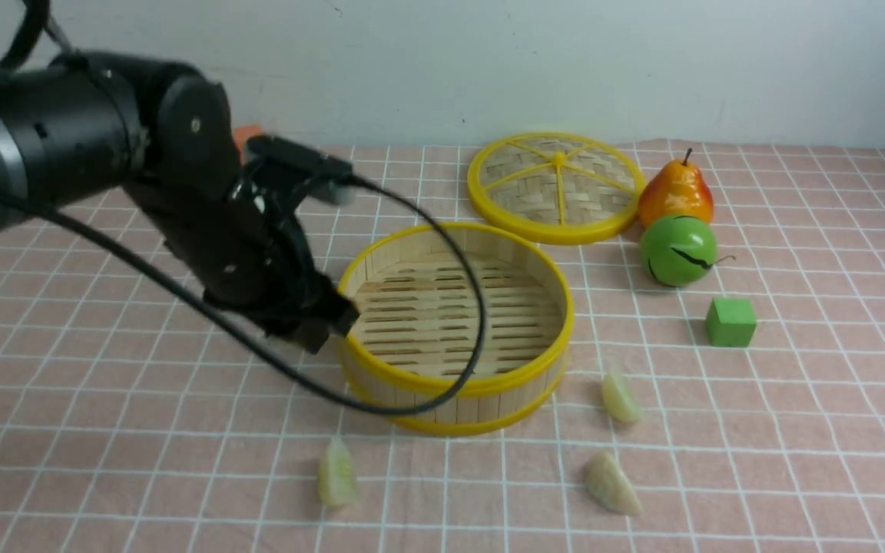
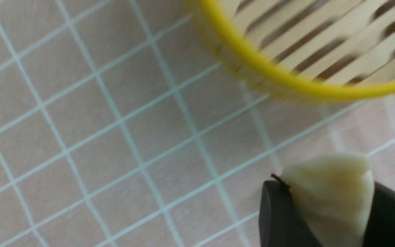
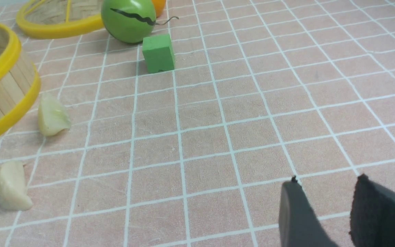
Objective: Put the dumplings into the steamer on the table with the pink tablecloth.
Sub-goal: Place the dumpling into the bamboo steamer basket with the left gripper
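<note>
The left gripper [image 2: 326, 187] is clamped on a dumpling [image 2: 331, 206], with its black fingers [image 2: 279, 219] pressing the two sides. We see the dumpling's long axis running along the fingers, one end poking past their tips toward the steamer [image 1: 504, 399]. It sits just outside the steamer's left wall, held up in the air over the cloth [image 1: 104, 384]. The left dumpling [image 1: 337, 475] and right dumpling [image 1: 621, 398] lie lengthwise away from us, tips toward the steamer. The near dumpling [image 1: 611, 484] slants from far-left to near-right. The right gripper [image 3: 327, 181] hangs low, jaws partly apart with only cloth between them.
</note>
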Controlling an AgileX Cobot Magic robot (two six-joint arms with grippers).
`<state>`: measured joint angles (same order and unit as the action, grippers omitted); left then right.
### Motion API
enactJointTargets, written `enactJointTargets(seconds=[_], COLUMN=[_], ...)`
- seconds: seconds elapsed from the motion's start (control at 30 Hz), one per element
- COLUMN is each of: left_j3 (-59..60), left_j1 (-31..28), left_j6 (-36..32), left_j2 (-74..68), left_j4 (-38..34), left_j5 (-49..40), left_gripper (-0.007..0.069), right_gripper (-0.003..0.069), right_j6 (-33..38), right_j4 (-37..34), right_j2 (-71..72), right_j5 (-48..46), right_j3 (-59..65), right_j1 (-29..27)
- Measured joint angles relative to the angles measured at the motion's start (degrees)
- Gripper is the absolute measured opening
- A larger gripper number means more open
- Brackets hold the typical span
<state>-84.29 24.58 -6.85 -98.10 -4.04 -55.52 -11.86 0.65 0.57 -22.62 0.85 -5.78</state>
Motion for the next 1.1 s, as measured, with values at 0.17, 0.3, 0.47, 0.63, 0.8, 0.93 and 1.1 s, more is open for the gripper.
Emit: enactJointTargets(seconds=[0.17, 0.3, 0.47, 0.63, 0.8, 0.93, 1.1], left_j3=[-14.6, -24.2, -30.7, -36.1, -37.4, -37.4, -42.3], left_j1=[7.8, 9.6, 9.1, 8.8, 8.8, 8.8, 8.8], left_j6=[7.7, 13.5, 18.7, 24.5, 28.3, 28.8, 27.7], left_j2=[-4.9, -13.1, -22.2, -31.3, -36.3, -37.3, -37.1], left_j4=[-0.1, -0.1, 1.8, 6.6, 7.2, 7.2, 7.5], left_j5=[-5.1, -5.4, -4.2, -1.1, 1.3, 1.2, -5.9], left_gripper=[0.027, 0.027, 0.027, 0.027, 0.0271, 0.0344, 0.05], right_gripper=[0.024, 0.024, 0.024, 0.024, 0.024, 0.024, 0.024], right_j6=[0.0, 0.0, 0.0, 0.0, 0.0, 0.0, 0.0], right_j4=[-0.7, -5.5, -10.9, -13.0, -13.2, -13.2, -13.2], right_j2=[0.0, 0.0, 0.0, 0.0, 0.0, 0.0, 0.0], right_j5=[0.0, 0.0, -0.1, -0.2, -0.2, -0.2, -0.2], right_j3=[0.0, 0.0, 0.0, 0.0, 0.0, 0.0, 0.0], right_j1=[0.0, 0.0, 0.0, 0.0, 0.0, 0.0, 0.0])
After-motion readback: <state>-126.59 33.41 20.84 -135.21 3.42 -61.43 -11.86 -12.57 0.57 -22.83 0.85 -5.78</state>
